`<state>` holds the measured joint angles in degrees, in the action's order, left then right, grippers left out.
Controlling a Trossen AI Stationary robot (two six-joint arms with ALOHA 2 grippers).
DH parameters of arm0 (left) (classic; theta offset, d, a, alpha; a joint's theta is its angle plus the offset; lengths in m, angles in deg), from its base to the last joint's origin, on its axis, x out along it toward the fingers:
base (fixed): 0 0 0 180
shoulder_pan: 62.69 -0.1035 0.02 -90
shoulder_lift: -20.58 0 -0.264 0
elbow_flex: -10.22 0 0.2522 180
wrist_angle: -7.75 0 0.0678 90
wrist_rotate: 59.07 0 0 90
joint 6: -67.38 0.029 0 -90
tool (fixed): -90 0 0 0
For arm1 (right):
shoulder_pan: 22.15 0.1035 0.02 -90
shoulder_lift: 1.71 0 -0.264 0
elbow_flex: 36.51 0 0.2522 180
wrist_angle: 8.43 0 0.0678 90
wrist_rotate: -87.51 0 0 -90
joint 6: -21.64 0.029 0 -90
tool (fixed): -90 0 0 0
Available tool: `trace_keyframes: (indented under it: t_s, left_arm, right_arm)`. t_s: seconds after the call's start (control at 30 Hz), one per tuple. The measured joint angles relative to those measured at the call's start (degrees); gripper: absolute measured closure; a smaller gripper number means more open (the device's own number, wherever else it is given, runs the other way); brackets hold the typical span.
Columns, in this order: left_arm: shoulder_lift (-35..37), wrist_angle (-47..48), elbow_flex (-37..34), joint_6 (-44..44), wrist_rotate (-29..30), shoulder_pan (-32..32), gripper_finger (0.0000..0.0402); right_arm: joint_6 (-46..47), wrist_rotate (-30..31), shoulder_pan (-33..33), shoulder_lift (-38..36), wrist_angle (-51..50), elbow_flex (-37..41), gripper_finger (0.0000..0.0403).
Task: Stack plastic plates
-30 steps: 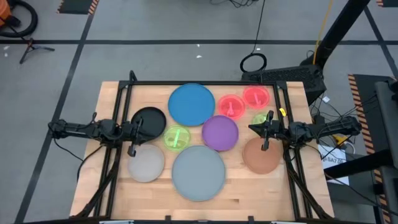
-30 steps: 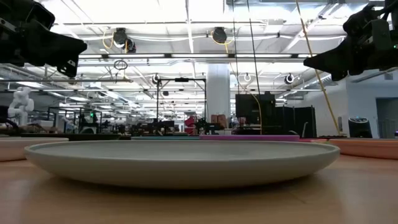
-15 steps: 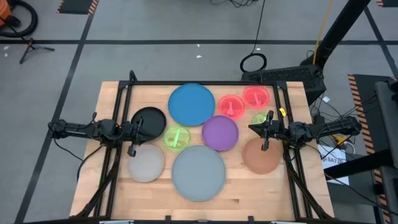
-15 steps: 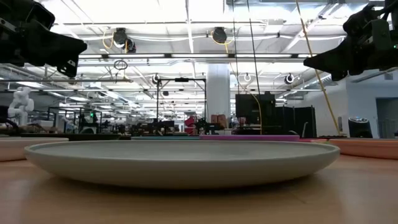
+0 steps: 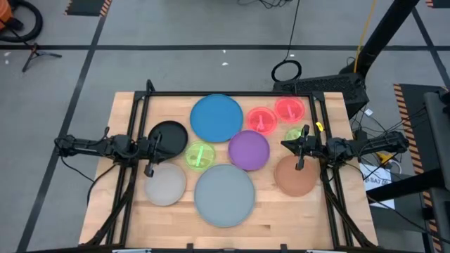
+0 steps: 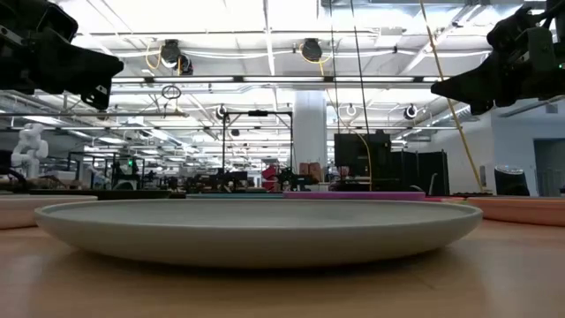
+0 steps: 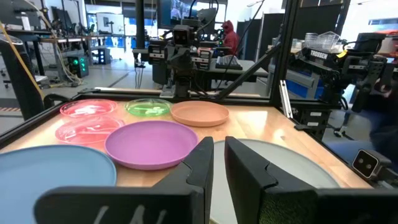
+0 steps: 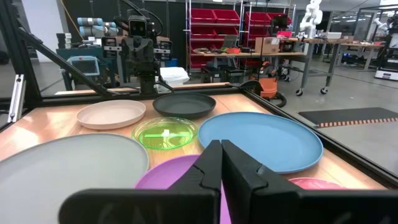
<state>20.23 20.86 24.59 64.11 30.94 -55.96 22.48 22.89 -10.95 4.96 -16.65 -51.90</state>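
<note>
You have the wooden table (image 5: 126, 112) spread with single plates, none stacked yet. The two largest come first: the large grey plate (image 5: 224, 195) at the near middle and the large blue plate (image 5: 216, 117) at the far middle. Of the medium ones, the purple plate (image 5: 249, 150) sits between those two toward the right, the brown plate (image 5: 292, 179) lies near the right edge, the pale grey plate (image 5: 165, 184) at the near left just beside the large grey one, and the black plate (image 5: 171, 134) at the left. The small ones follow: a green plate (image 5: 200, 155) between the black and purple plates, two pink-red plates (image 5: 261, 119) and (image 5: 289, 109) at the far right, and a second green plate (image 5: 294, 134) partly hidden under the right arm. Your left gripper (image 5: 150, 169) hangs above the table's left side with its jaws a narrow slit apart, grasping nothing. Your right gripper (image 5: 300, 166) hangs above the brown plate, clenched and empty
</note>
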Motion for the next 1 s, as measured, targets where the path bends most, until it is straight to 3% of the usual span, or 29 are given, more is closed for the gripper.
trace_keyframes:
  t_s: [0.37, 0.63, 0.87, 1.0]
  left_arm:
    - [0.0, -0.7, 0.0, 2.6, 0.0, 0.0, 0.0355]
    - [0.0, -18.2, -0.1, -3.6, 0.2, 0.0, 0.0355]
    - [0.0, -23.2, 0.0, -3.9, 7.0, 0.0, 0.0355]
    - [0.0, -24.7, 0.0, -0.6, 11.0, 0.0, 0.0355]
  right_arm:
    - [0.0, 0.0, 0.0, 0.0, 0.0, 0.0, 0.0402]
    - [0.1, 0.0, 0.0, 0.0, 0.1, 0.0, 0.0402]
    - [10.5, 0.0, 0.0, 0.0, 0.4, 0.0, 0.0402]
    - [10.2, 0.0, 0.0, 0.0, 0.2, 0.0, 0.0402]
